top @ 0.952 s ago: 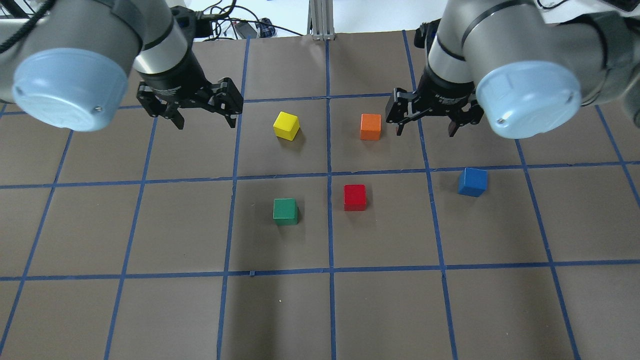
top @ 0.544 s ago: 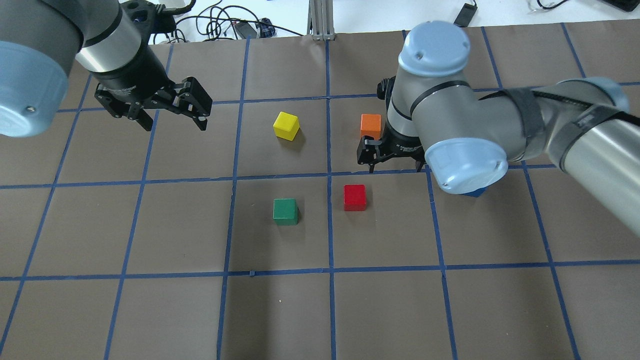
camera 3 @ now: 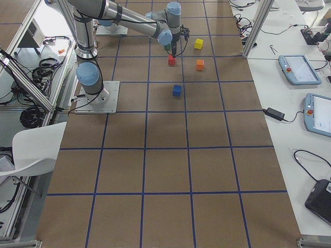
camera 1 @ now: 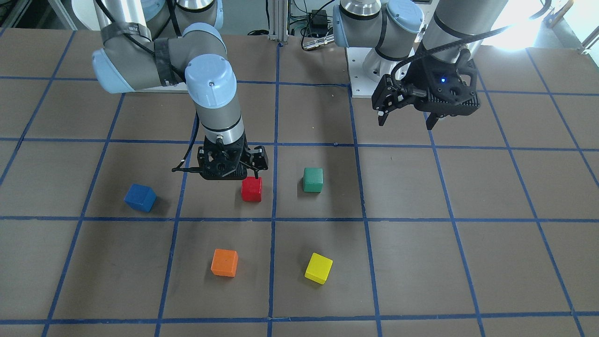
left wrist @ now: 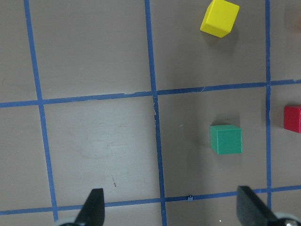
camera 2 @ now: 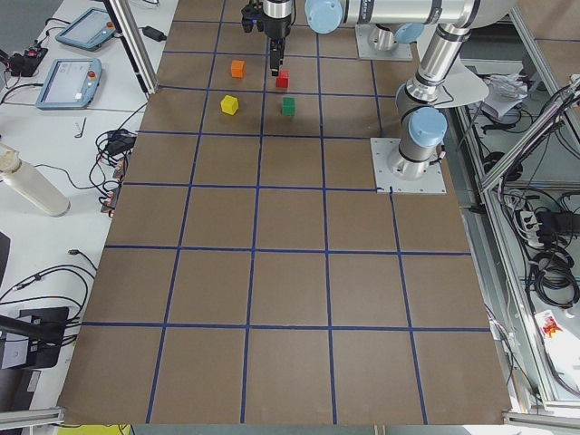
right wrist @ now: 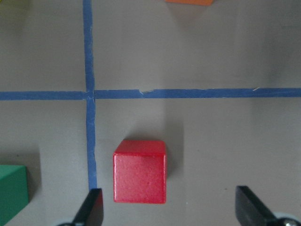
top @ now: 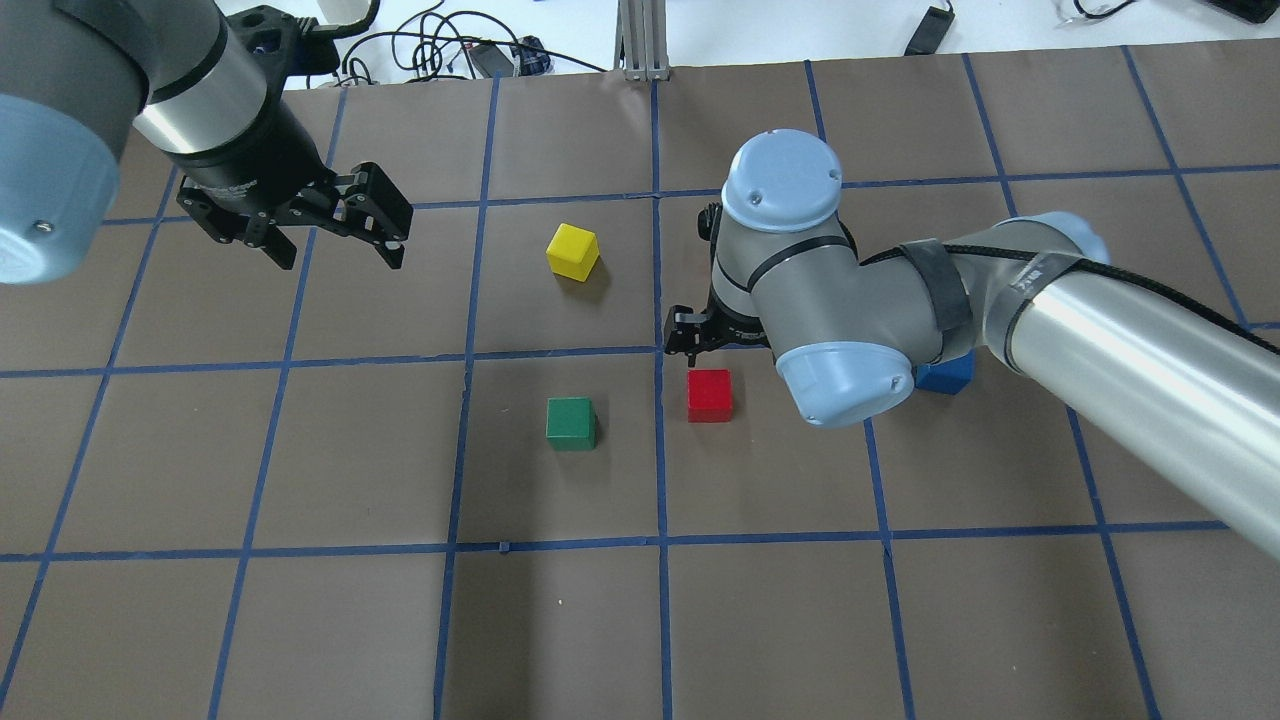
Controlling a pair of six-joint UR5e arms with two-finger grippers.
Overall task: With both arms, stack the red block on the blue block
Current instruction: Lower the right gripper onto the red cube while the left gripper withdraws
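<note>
The red block [top: 710,395] lies on the brown mat near the middle. My right gripper [camera 1: 229,177] hovers open just above it. In the right wrist view the red block [right wrist: 139,171] sits between the open fingertips, left of the midpoint of the right gripper [right wrist: 171,207]. The blue block [camera 1: 140,197] lies apart on the mat, further to my right. In the overhead view the blue block [top: 948,375] is partly hidden by the right arm. My left gripper [top: 340,260] is open and empty, high over the far left squares.
A green block [top: 571,422] lies just left of the red one. A yellow block [top: 573,250] lies further away from me. An orange block [camera 1: 224,262] lies beyond the red block, hidden by the right arm in the overhead view. Blue tape lines grid the mat.
My right arm has swung in and down, bringing its gripper from near the orange block to over the red block. My left gripper has drifted left. No block has moved.
</note>
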